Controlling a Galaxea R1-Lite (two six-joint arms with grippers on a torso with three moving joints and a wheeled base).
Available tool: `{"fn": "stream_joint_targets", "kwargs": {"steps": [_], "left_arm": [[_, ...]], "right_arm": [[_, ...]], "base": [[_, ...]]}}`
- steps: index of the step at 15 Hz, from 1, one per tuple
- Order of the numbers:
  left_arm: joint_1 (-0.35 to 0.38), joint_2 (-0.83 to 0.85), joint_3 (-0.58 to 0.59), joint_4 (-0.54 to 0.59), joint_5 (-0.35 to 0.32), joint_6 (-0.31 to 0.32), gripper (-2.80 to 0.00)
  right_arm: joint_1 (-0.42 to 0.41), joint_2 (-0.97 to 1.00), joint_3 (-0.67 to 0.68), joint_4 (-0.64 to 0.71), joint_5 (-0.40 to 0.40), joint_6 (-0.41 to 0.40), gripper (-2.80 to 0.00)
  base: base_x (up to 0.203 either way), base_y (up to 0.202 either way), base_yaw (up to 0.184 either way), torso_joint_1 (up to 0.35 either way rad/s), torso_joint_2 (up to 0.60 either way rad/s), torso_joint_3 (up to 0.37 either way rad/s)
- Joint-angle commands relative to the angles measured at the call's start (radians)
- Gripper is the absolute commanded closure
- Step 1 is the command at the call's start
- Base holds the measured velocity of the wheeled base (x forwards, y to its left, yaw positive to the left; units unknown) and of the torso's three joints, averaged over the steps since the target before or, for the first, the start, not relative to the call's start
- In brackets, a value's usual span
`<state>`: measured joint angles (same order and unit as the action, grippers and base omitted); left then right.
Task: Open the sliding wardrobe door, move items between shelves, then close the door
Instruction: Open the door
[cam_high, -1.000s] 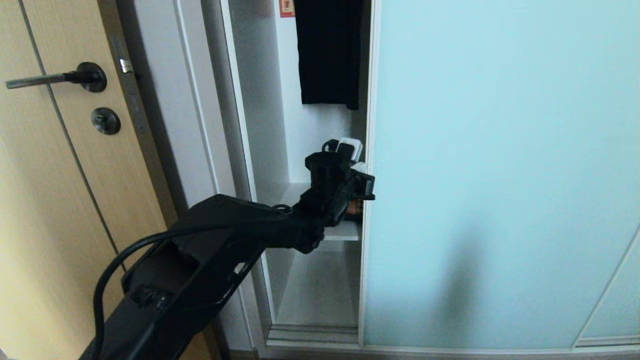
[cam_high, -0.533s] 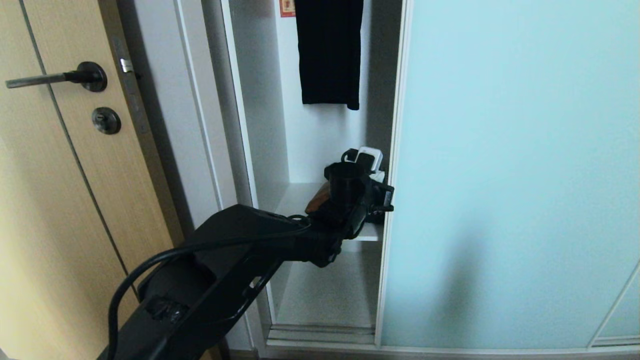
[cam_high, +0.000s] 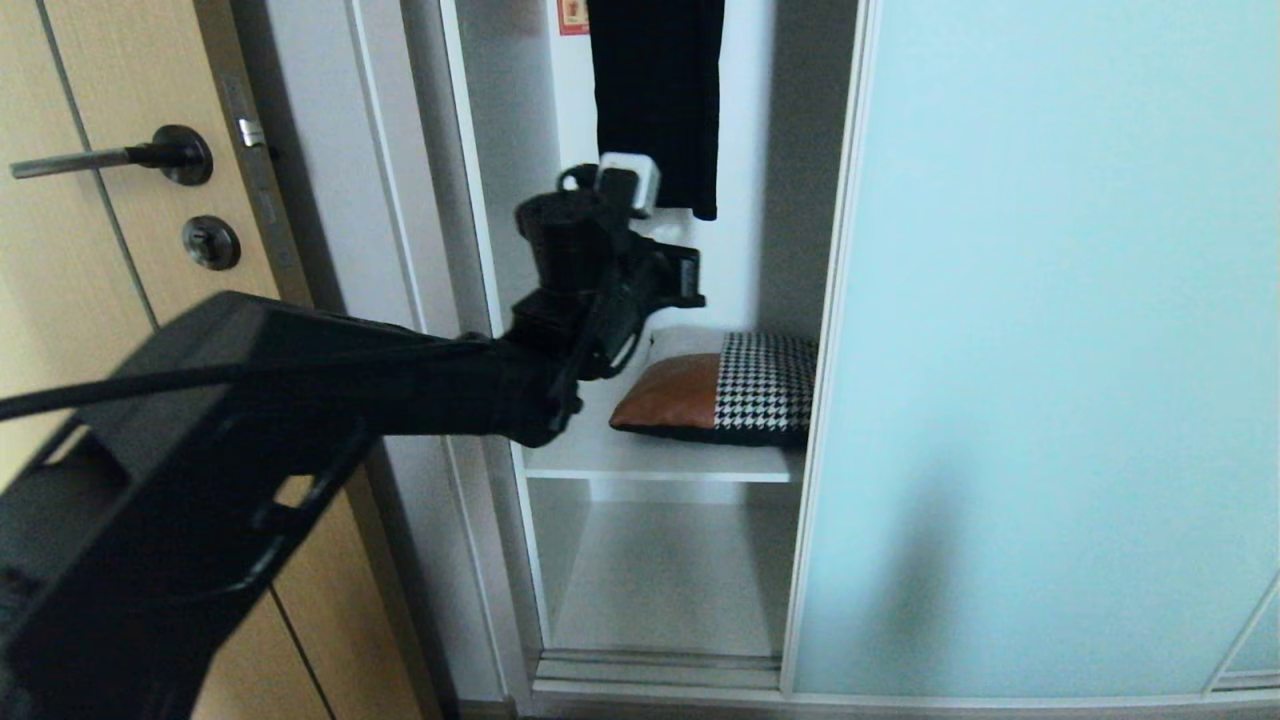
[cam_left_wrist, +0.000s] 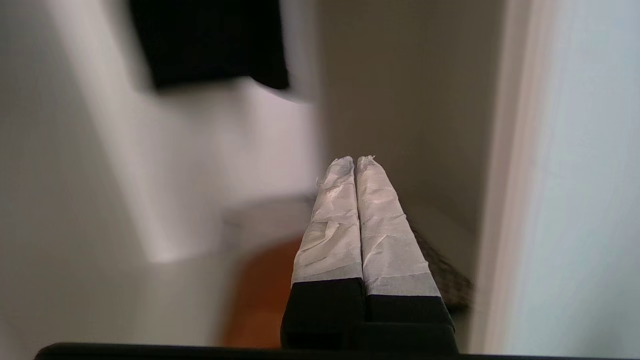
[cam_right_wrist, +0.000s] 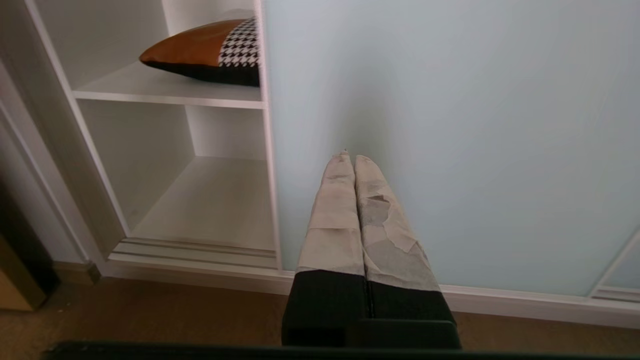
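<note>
Left claw (cam_left_wrist: 355, 165) raised inside the open compartment, taped fingers (cam_left_wrist: 382, 220) pressed together, holding nothing. Below it, cushion (cam_high: 720, 392) flat on the upper shelf (cam_high: 650, 458), long axis across the compartment, rust-brown end outward, houndstooth end tucked behind the sliding wardrobe door (cam_high: 1050, 340). Small red label (cam_high: 573, 15) above, unreadable. Right claw (cam_right_wrist: 354, 162) closed, low before the door.

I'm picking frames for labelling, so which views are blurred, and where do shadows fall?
Left wrist view: background smeared, hanging black garment soft, taped fingers sharp. Head view: mostly crisp, a soft shadow on the sliding wardrobe door low down. Right wrist view: sharp, faint shadow on the door above the fingers.
</note>
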<state>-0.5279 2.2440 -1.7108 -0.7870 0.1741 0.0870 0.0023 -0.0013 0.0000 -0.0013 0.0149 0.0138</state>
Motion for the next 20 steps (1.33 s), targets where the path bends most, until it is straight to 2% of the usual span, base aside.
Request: {"fn": "stream_joint_targets", "kwargs": {"steps": [1, 6, 8, 11, 15, 20], "left_arm": [[0.095, -0.241, 0.168, -0.004, 0.010, 0.001, 0.00], [0.398, -0.632, 0.544, -0.003, 0.029, 0.026, 0.00], [0.471, -0.791, 0.663, 0.005, 0.030, 0.034, 0.00], [0.505, -1.060, 0.813, 0.088, 0.030, 0.036, 0.00], [0.518, -1.420, 0.964, 0.325, 0.020, 0.022, 0.00], [0.521, -1.809, 1.164, 0.578, 0.019, -0.063, 0.00]], "right_arm": [[0.001, 0.000, 0.001, 0.000, 0.000, 0.000, 0.00], [0.001, 0.000, 0.001, 0.000, 0.000, 0.000, 0.00], [0.001, 0.000, 0.000, 0.000, 0.000, 0.000, 0.00], [0.001, 0.000, 0.000, 0.000, 0.000, 0.000, 0.00], [0.000, 0.000, 0.000, 0.000, 0.000, 0.000, 0.00], [0.000, 0.000, 0.001, 0.000, 0.000, 0.000, 0.00]], "base": [[0.000, 0.000, 0.000, 0.000, 0.00, 0.000], [0.000, 0.000, 0.000, 0.000, 0.00, 0.000], [0.000, 0.000, 0.000, 0.000, 0.00, 0.000], [0.000, 0.000, 0.000, 0.000, 0.00, 0.000], [0.000, 0.000, 0.000, 0.000, 0.00, 0.000], [0.000, 0.000, 0.000, 0.000, 0.00, 0.000]]}}
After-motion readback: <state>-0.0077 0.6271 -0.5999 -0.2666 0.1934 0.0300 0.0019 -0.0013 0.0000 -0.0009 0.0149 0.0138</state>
